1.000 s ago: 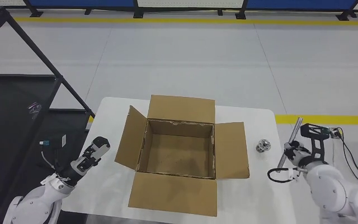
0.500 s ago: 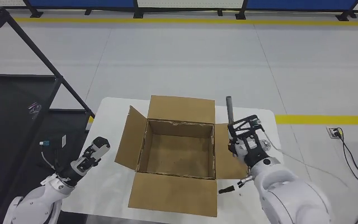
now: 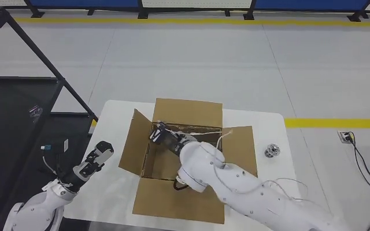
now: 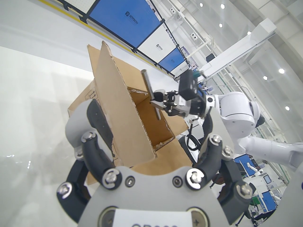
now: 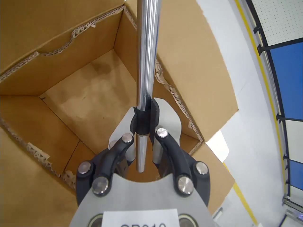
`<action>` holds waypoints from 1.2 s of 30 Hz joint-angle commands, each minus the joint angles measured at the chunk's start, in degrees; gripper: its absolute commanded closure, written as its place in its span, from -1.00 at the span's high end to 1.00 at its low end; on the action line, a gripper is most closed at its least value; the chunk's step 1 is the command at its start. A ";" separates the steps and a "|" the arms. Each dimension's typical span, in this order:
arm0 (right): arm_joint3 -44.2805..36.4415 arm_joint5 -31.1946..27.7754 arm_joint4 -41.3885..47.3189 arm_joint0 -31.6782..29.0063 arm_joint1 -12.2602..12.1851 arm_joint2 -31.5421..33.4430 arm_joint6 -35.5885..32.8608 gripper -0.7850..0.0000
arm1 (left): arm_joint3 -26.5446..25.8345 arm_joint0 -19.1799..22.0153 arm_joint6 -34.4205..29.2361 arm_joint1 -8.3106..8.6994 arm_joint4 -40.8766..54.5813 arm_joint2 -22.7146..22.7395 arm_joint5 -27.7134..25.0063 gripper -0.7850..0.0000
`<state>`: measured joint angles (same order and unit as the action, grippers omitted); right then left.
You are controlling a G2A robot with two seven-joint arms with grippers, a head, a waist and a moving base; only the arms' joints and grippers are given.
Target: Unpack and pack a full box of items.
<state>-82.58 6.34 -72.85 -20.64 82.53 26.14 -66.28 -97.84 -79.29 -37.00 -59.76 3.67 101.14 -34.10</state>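
Note:
An open cardboard box (image 3: 188,111) stands in the middle of the white table (image 3: 115,118), flaps spread, with its floor bare. My right gripper (image 3: 159,134) hangs over the box's far left corner. It is shut on a shiny metal rod (image 5: 148,36) that slants up from the fingers, with only its short end pointing down into the box (image 5: 78,48); my right gripper (image 5: 144,119) clamps the rod near one end. My left gripper (image 3: 106,147) sits open beside the box's left flap (image 4: 116,109), nothing between its fingers (image 4: 94,116). From there the rod (image 4: 150,93) looks tilted above the box opening.
A small round metal part (image 3: 272,151) lies on the table to the right of the box. A black metal frame (image 3: 52,69) rises off the table's left side. The right arm's long white links stretch across the box's near right part.
The right arm has swung from the table's right edge leftwards across the box, carrying the rod to the box's far left corner. The left arm has stayed put.

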 commanded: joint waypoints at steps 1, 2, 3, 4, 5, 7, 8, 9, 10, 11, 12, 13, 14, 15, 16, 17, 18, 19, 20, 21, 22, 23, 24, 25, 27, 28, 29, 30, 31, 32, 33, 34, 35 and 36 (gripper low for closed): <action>5.06 0.29 0.75 1.23 2.19 -2.62 -0.48 -1.00 | 0.00 0.00 0.00 0.00 0.00 0.00 0.00 1.00; 7.36 0.43 1.21 1.92 3.31 -3.56 -0.70 -1.00 | 0.00 0.00 0.00 0.00 0.00 0.00 0.00 1.00; 9.69 0.87 1.44 2.46 4.43 -4.49 -1.13 -1.00 | 0.00 0.00 0.00 0.00 0.00 0.00 0.00 1.00; 11.91 0.95 2.13 2.90 5.54 -5.24 -1.62 -1.00 | 0.00 0.00 0.00 0.00 0.00 0.00 0.00 1.00; 14.07 1.35 2.32 3.33 6.60 -5.90 -1.58 -1.00 | 0.00 0.00 0.00 0.00 0.00 0.00 0.00 1.00; 18.22 1.78 3.56 3.61 8.57 -6.79 -1.24 -1.00 | 0.00 0.00 0.00 0.00 0.00 0.00 0.00 1.00; 20.24 1.72 4.23 3.72 9.46 -7.06 -0.83 -1.00 | 0.00 0.00 0.00 0.00 0.00 0.00 0.00 1.00; 22.22 1.61 4.55 3.78 10.30 -7.42 -0.40 -1.00 | 0.00 0.00 0.00 0.00 0.00 0.00 0.00 1.00; 24.03 1.60 4.68 3.76 11.10 -7.80 0.14 -1.00 | 0.00 0.00 0.00 0.00 0.00 0.00 0.00 1.00; 25.67 1.46 5.03 3.68 11.86 -8.05 0.66 -1.00 | 0.00 0.00 0.00 0.00 0.00 0.00 0.00 1.00; 27.20 1.28 5.33 3.64 12.56 -8.19 1.28 -1.00 | 0.00 0.00 0.00 0.00 0.00 0.00 0.00 1.00; 28.66 1.23 5.55 3.60 13.22 -8.27 1.84 -1.00 | 0.00 0.00 0.00 0.00 0.00 0.00 0.00 1.00; 30.00 1.10 5.64 3.56 13.83 -8.39 2.41 -1.00 | 0.00 0.00 0.00 0.00 0.00 0.00 0.00 1.00; 31.34 1.07 5.72 3.55 14.41 -8.44 2.81 -1.00 | 0.00 0.00 0.00 0.00 0.00 0.00 0.00 1.00; 32.62 1.13 5.69 3.54 14.98 -8.51 3.11 -1.00 | 0.00 0.00 0.00 0.00 0.00 0.00 0.00 1.00; 33.85 1.33 5.48 3.55 15.53 -8.63 3.26 -1.00 | 0.00 0.00 0.00 0.00 0.00 0.00 0.00 1.00; 34.98 1.56 5.47 3.49 16.08 -8.65 3.49 -1.00 | 0.00 0.00 0.00 0.00 0.00 0.00 0.00 1.00; 36.18 1.59 5.37 3.45 16.61 -8.74 3.60 -1.00 | 0.00 0.00 0.00 0.00 0.00 0.00 0.00 1.00; 37.37 1.70 5.19 3.41 17.14 -8.84 3.79 -1.00 | 0.00 0.00 0.00 0.00 0.00 0.00 0.00 1.00; 38.55 2.04 4.91 3.35 17.67 -8.93 4.14 -1.00 | 0.00 0.00 0.00 0.00 0.00 0.00 0.00 1.00; 39.86 2.22 4.71 3.18 18.19 -9.06 4.38 -1.00 | 0.00 0.00 0.00 0.00 0.00 0.00 0.00 1.00; 41.07 2.24 4.70 3.11 18.70 -9.08 4.61 -1.00 | 0.00 0.00 0.00 0.00 0.00 0.00 0.00 1.00; 42.24 2.08 4.80 3.11 19.21 -9.02 4.92 -1.00 | 0.00 0.00 0.00 0.00 0.00 0.00 0.00 1.00; 43.56 1.79 5.04 3.09 19.68 -8.91 5.02 -1.00 | 0.00 0.00 0.00 0.00 0.00 0.00 0.00 1.00; 46.08 1.37 5.49 3.29 20.59 -8.57 5.45 -1.00 | 0.00 0.00 0.00 0.00 0.00 0.00 0.00 1.00; 47.23 1.06 5.79 3.38 21.02 -8.38 5.61 -1.00 | 0.00 0.00 0.00 0.00 0.00 0.00 0.00 1.00; 48.29 0.81 5.89 3.52 21.43 -8.23 5.95 -0.92 | 0.00 0.00 0.00 0.00 0.00 0.00 0.00 1.00; 49.30 0.62 6.11 3.58 21.80 -8.03 6.31 -0.69 | 0.00 0.00 0.00 0.00 0.00 0.00 0.00 1.00; 50.25 0.47 6.28 3.69 22.14 -7.82 6.58 -0.46 | 0.00 0.00 0.00 0.00 0.00 0.00 0.00 1.00; 51.08 0.29 6.34 3.82 22.45 -7.65 6.88 -0.38 | 0.00 0.00 0.00 0.00 0.00 0.00 0.00 1.00; 51.82 0.16 6.57 3.93 22.73 -7.37 7.21 -0.33 | 0.00 0.00 0.00 0.00 0.00 0.00 0.00 1.00; 52.47 -0.12 6.77 4.07 22.97 -7.10 7.45 -0.26 | 0.00 0.00 0.00 0.00 0.00 0.00 0.00 1.00; 53.07 -0.32 6.87 4.25 23.16 -6.84 7.73 -0.22 | 0.00 0.00 0.00 0.00 0.00 0.00 0.00 1.00; 53.58 -0.38 6.93 4.40 23.34 -6.58 7.98 -0.16 | 0.00 0.00 0.00 0.00 0.00 0.00 0.00 1.00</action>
<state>-29.43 6.03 -65.95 -16.37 105.75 19.35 -58.49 -97.84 -79.29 -37.00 -59.76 3.67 101.14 -34.10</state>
